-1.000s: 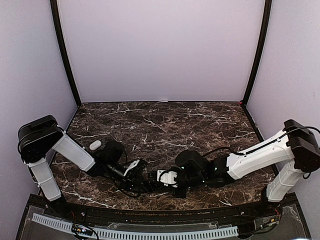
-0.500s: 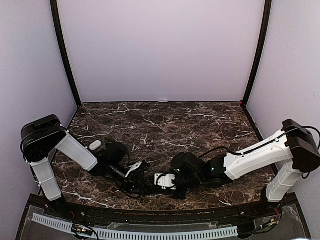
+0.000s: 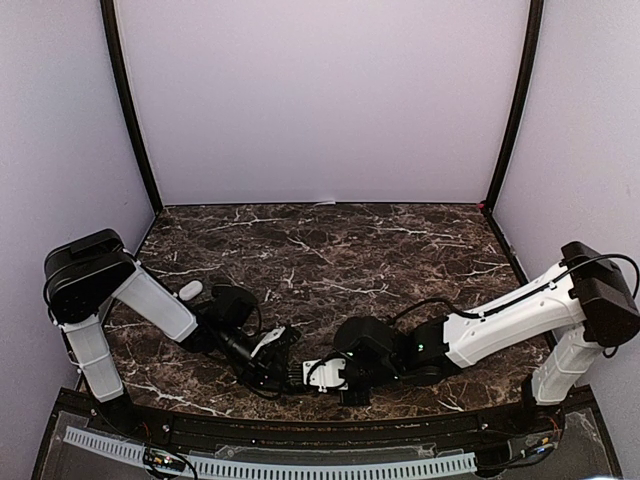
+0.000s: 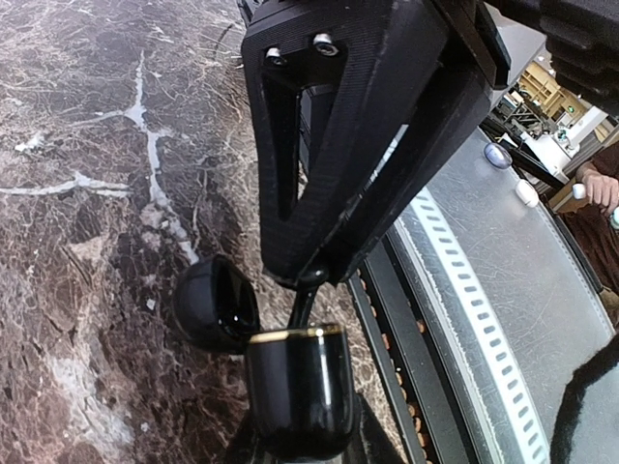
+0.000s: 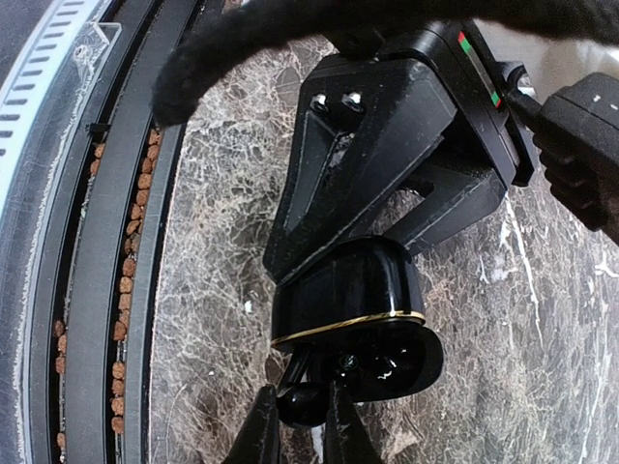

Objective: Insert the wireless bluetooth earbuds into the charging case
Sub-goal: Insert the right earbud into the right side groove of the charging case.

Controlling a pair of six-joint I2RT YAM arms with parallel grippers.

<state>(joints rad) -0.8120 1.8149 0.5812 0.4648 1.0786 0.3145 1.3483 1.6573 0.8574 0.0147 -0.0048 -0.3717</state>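
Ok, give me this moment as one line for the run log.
phase: earbud insertion | left claw: shut on black charging case, open | right claw: shut on black earbud, beside case opening | earbud: not yet seated

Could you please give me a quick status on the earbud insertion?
Left fingers shut on black charging case, lid open. Right fingers pinching black earbud at the case mouth, not yet seated. Nothing seen in the way.

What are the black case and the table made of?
Charging case: glossy black plastic, it seems, with bright glints; gold band maybe metal or paint. Table: dark polished marble look, white veins, possibly printed.
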